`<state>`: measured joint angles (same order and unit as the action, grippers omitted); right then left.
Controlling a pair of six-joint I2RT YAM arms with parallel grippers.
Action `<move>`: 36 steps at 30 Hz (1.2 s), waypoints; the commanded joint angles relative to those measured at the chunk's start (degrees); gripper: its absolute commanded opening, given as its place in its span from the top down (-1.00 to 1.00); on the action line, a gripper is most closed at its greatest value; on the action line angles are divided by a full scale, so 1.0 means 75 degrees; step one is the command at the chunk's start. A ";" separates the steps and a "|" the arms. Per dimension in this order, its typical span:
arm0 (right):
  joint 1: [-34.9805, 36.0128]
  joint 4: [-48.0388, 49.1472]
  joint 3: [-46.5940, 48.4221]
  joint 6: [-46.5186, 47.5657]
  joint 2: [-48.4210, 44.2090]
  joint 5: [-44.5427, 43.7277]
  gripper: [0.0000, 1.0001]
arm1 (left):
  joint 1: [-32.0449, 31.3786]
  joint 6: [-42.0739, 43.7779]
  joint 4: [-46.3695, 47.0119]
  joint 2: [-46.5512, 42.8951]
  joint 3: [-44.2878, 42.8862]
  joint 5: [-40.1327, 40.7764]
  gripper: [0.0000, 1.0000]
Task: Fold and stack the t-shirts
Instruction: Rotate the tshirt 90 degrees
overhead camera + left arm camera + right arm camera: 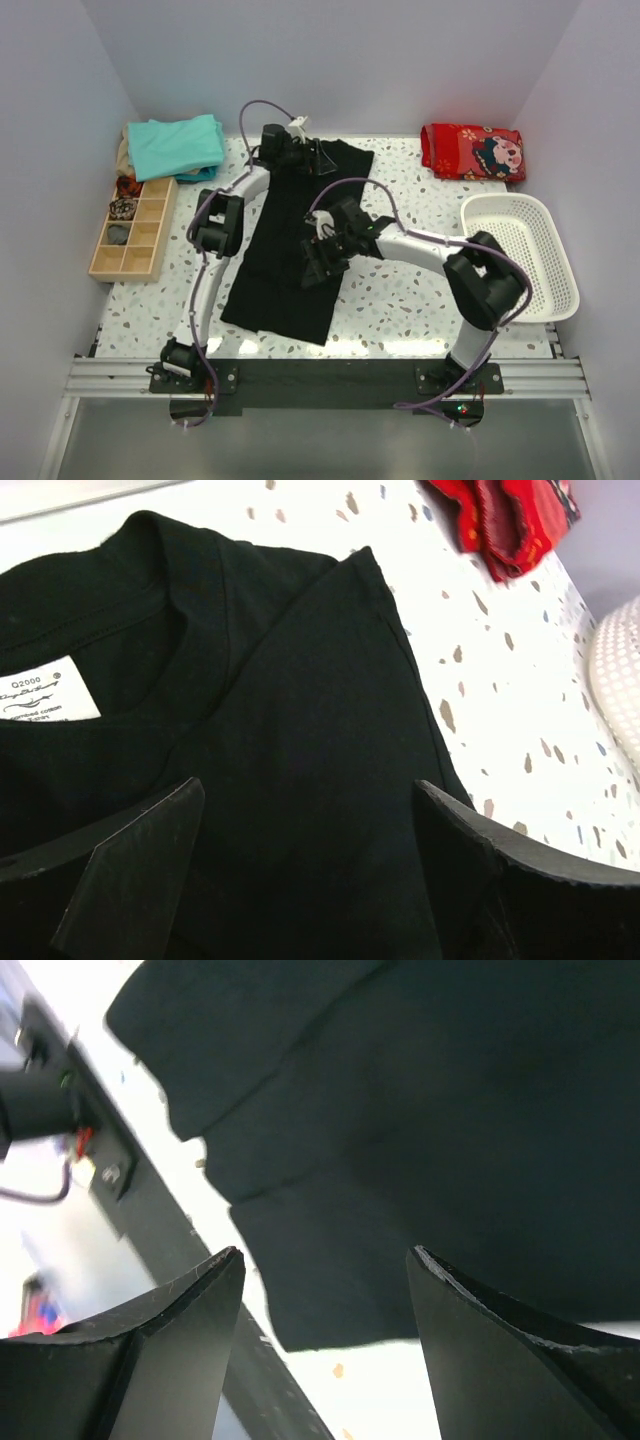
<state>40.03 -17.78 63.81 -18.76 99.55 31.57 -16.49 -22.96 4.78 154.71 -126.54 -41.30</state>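
Top external: we log the black t-shirt (275, 290) flat on the table (400, 300), long axis running far-to-near — left gripper (320, 158) over the collar end, right gripper (320, 264) over mid-body, both with fingers spread, holding nothing.

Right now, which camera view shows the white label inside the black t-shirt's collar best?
The left wrist view: the white label sits large inside the black t-shirt collar, cut by the frame edge. In the top external view the left gripper covers that spot. The right wrist view shows only plain black cloth.
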 commanded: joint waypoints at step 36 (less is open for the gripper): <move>0.1354 -0.1485 -0.0986 -0.0229 -0.0767 -0.2451 -0.43 | 0.0008 0.0353 0.0570 -0.2334 0.2856 0.1392 -0.81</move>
<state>50.00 -23.24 56.75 -23.14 98.48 21.26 -15.75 -21.89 10.20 141.75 -105.12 -32.51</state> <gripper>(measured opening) 0.713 0.902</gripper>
